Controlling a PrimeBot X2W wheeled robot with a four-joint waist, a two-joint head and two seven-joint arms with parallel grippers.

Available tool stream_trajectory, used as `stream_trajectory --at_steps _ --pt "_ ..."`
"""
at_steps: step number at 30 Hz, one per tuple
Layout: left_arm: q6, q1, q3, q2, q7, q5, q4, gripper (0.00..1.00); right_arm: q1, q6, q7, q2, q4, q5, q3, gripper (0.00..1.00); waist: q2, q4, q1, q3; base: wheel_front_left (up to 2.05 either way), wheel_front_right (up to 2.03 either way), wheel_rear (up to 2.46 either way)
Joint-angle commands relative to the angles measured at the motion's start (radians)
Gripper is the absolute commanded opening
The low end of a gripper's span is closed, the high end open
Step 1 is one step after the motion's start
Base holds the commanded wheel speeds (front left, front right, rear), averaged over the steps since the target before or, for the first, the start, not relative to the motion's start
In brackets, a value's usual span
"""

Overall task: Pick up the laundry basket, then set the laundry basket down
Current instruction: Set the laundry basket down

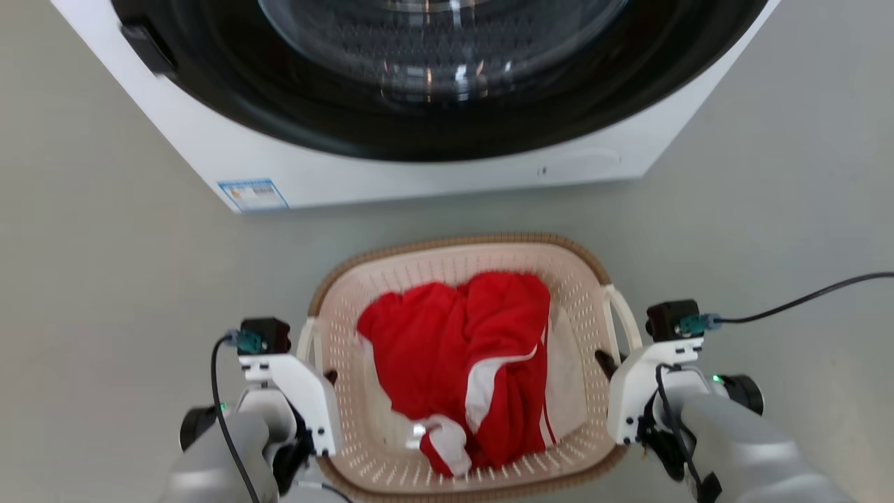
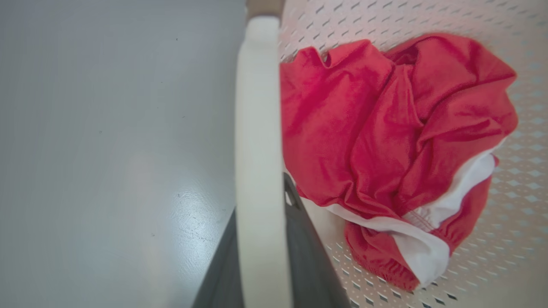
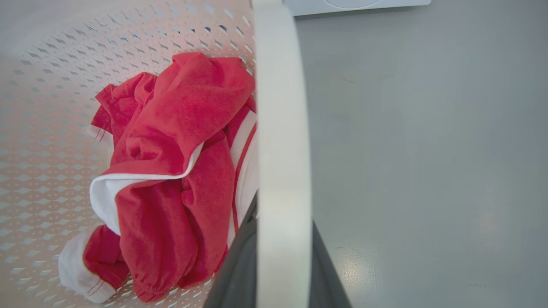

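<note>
The laundry basket point(image 1: 454, 242), cream and perforated with a brown woven-look rim, sits between my two arms just in front of the washer. A crumpled red and white garment point(image 1: 454, 349) lies in it. My left gripper point(image 1: 327, 377) is shut on the basket's white left loop handle point(image 2: 257, 128), one dark finger on each side of the strap. On the other side my right gripper point(image 1: 605, 362) is shut the same way on the right loop handle point(image 3: 280, 128). I cannot tell whether the basket's bottom touches the floor.
A big white washing machine point(image 1: 419, 178) with a dark round door stands close behind the basket. Grey floor point(image 1: 105, 279) spreads to both sides. A black cable point(image 1: 803, 297) runs off to the right from my right wrist camera.
</note>
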Motion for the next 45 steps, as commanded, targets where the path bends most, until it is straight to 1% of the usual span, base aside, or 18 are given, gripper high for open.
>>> stream_trajectory --at_steps 1,16,17,21,36,45 --pt "-0.008 -0.049 0.012 0.038 -0.021 0.014 -0.001 0.0 -0.004 0.016 -0.024 -0.007 -0.001 0.002 0.012 0.0 0.0 -0.003 0.0 0.066 0.0 0.0 0.0" --pt "-0.008 -0.174 0.019 0.06 -0.143 0.013 0.023 0.0 -0.098 0.016 -0.151 0.013 0.006 0.007 0.031 0.0 0.0 -0.024 0.0 0.289 0.0 0.0 0.0" --pt "-0.008 -0.191 0.02 0.064 -0.155 0.013 0.026 0.0 -0.11 0.016 -0.166 0.017 0.006 0.008 0.032 0.0 0.0 -0.026 0.0 0.315 0.0 0.0 0.0" --pt "-0.008 -0.219 0.024 0.067 -0.175 0.014 0.033 0.0 -0.135 0.016 -0.192 0.02 0.008 0.009 0.033 0.0 0.0 -0.027 0.0 0.361 0.0 0.0 0.0" --pt "0.001 -0.274 0.02 0.057 -0.202 0.023 0.045 0.0 -0.183 0.016 -0.224 0.03 0.02 -0.002 0.014 0.0 0.0 -0.016 0.0 0.464 0.0 0.0 0.0" --pt "0.009 -0.294 0.017 0.054 -0.212 0.03 0.047 0.0 -0.191 0.016 -0.224 0.032 0.014 -0.038 -0.027 0.0 0.0 -0.018 0.0 0.497 0.0 0.0 0.0"
